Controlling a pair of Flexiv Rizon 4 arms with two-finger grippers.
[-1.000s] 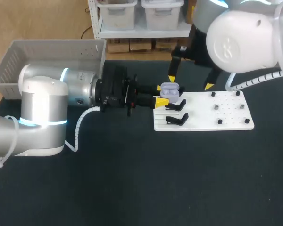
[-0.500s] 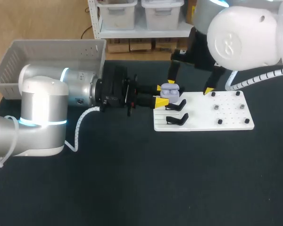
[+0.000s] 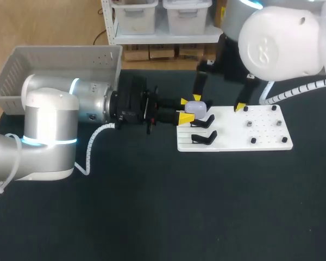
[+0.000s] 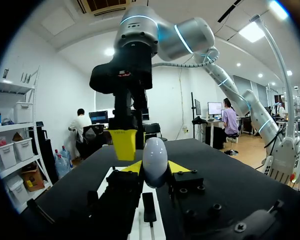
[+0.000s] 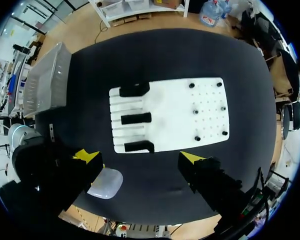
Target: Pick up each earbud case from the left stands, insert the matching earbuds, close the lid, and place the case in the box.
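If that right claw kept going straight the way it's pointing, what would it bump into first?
Most likely the white board, or the table at its edge; depth is hard to judge. The right gripper points down, open. One finger hangs close beside the earbud case in the left gripper.

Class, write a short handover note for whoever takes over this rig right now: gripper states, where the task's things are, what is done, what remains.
Left gripper: shut on the earbud case, held at the stand end of the white board.
Right gripper: open, one fingertip beside the case.
Done: case is off its stand and the lid looks closed. The earbuds inside cannot be seen. The three stands look empty.
Left: put the case in the grey box.
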